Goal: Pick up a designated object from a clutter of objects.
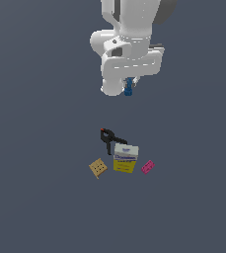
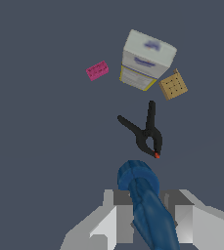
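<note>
The tiny blue designated object (image 1: 129,88) hangs high above the floor, held between the fingers of my gripper (image 1: 129,87), which is shut on it. In the wrist view the blue piece (image 2: 145,202) fills the space between the two grey fingers (image 2: 114,217). The rest of the clutter lies on the floor below: a black clamp (image 1: 107,138) (image 2: 146,133), a white-yellow-blue box (image 1: 125,158) (image 2: 145,60), a tan holed square (image 1: 98,168) (image 2: 173,85) and a pink brick (image 1: 148,167) (image 2: 97,71).
The white arm (image 1: 127,44) reaches down from the top of the exterior view. A dark grey floor (image 1: 35,173) surrounds the small group of items.
</note>
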